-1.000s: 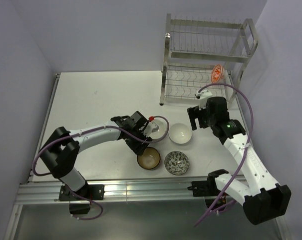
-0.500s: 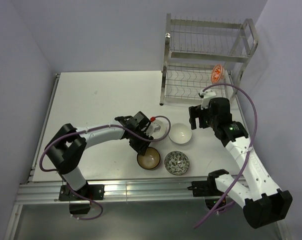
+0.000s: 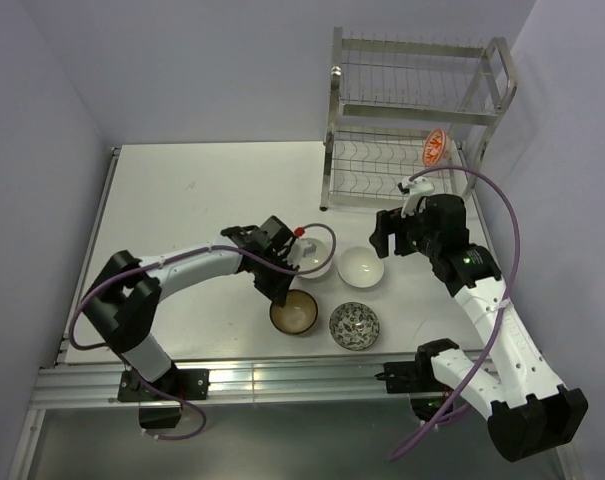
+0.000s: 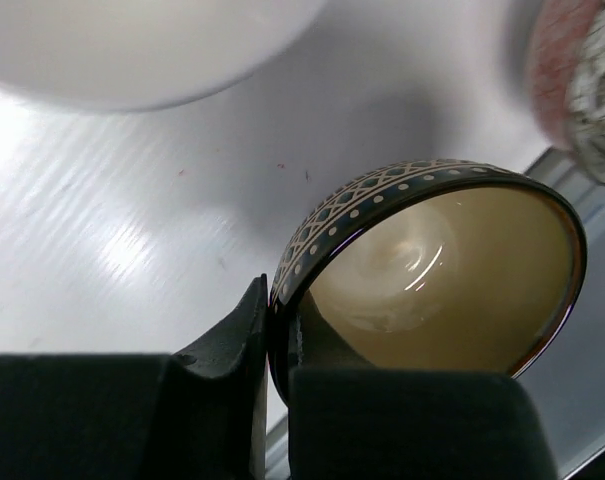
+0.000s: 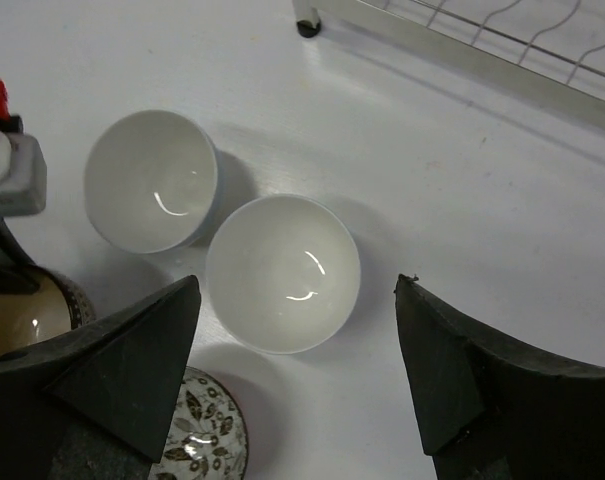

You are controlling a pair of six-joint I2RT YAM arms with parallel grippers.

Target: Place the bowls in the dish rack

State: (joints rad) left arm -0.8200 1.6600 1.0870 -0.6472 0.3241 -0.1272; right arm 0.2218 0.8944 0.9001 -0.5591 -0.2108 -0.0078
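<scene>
The dark brown round bowl (image 4: 432,270) showed a glossy tan inside and a band of pale dots and crossed lines below its rim. It sat near the front edge of the white worktop (image 3: 182,200), where the left pincer (image 3: 284,293) was pinching its rim with one finger inside and one outside. Whether its foot rested on the worktop could not be made out. The grey-white patterned bowl (image 3: 354,325) lay just beside it at 3 o'clock, blurred and cut off in the left wrist view. Of the two plain white bowls, the left white bowl (image 3: 317,258) at 12 o'clock was partly hidden from above by the left wrist. The right white bowl (image 5: 283,272) lay at 2 o'clock, under the right pincer (image 5: 297,287), which hung spread wide and touched nothing. The orange-red patterned bowl (image 3: 437,147) stood on edge in the lower tier of the silver wire dish rack (image 3: 412,110), at the worktop's 1 o'clock corner, with wires partly screening it.
</scene>
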